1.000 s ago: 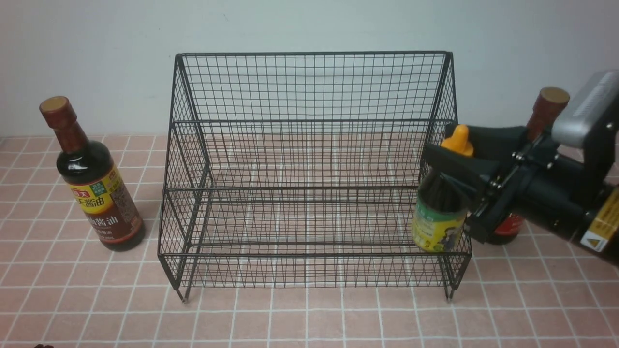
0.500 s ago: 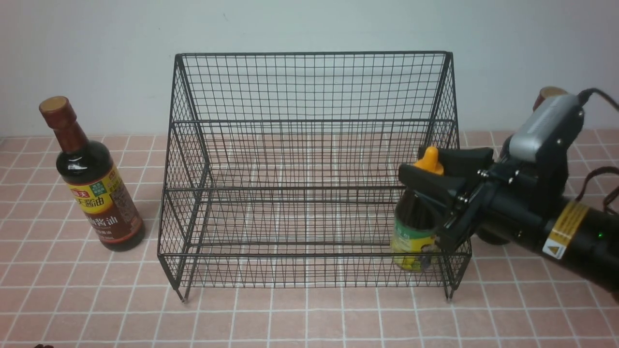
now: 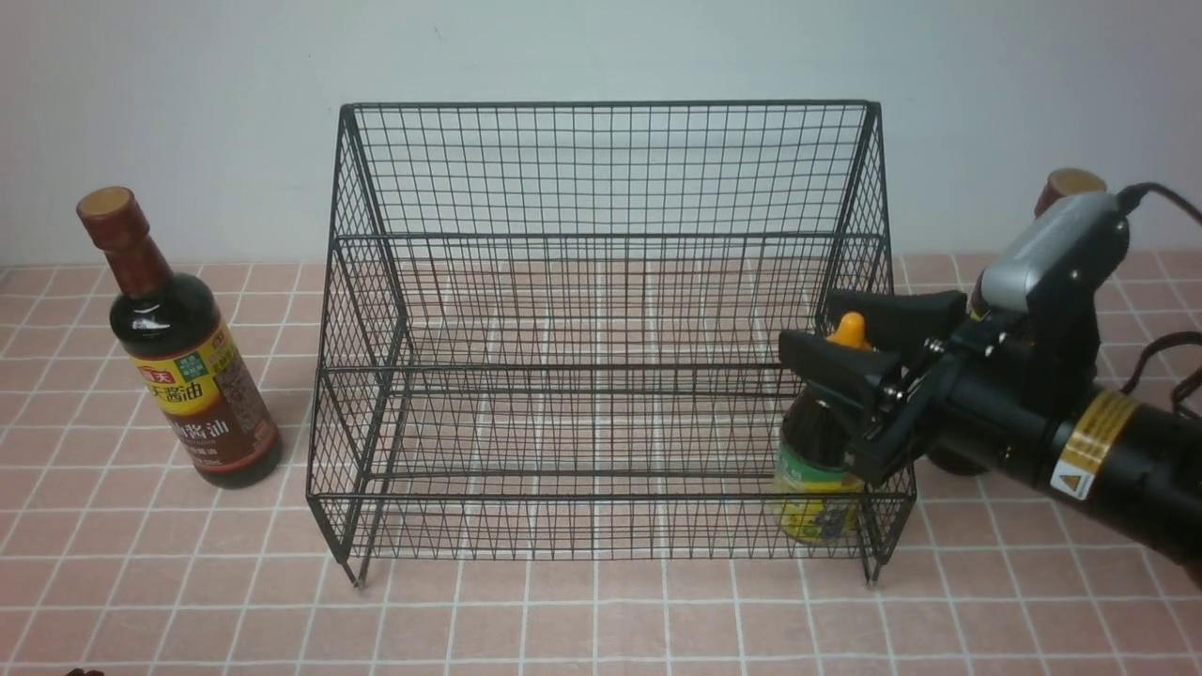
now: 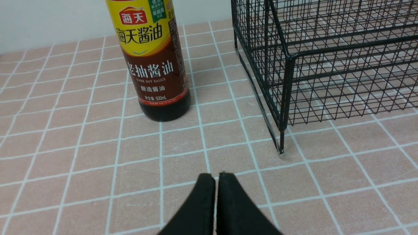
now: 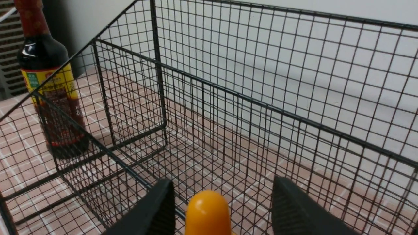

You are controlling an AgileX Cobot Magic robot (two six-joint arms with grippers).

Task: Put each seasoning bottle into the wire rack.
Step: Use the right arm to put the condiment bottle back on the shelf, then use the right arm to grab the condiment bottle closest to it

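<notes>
The short seasoning bottle [image 3: 815,507], with an orange nozzle cap [image 5: 207,212] and a yellow-green label, stands in the front right corner of the black wire rack [image 3: 601,169]. My right gripper [image 3: 815,327] straddles its top, open, with a gap on each side of the cap. One tall seasoning bottle [image 3: 192,376] stands on the tiles left of the rack. The brown cap [image 3: 1066,180] and dark base of another show, behind my right arm. In the left wrist view my left gripper [image 4: 215,178] is shut and empty, low over the tiles, short of that left bottle [image 4: 153,65].
The rack [image 4: 326,49] stands on short legs on a pink tiled surface [image 3: 601,620], close to a pale wall [image 3: 188,94]. Apart from the short bottle, its tiers hold nothing. The right arm's camera housing [image 3: 1052,249] and cable hang at the rack's right side.
My right gripper carried the short bottle left and down into the rack's front right corner. Its jaws have since spread away from the bottle. The left bottle has not moved.
</notes>
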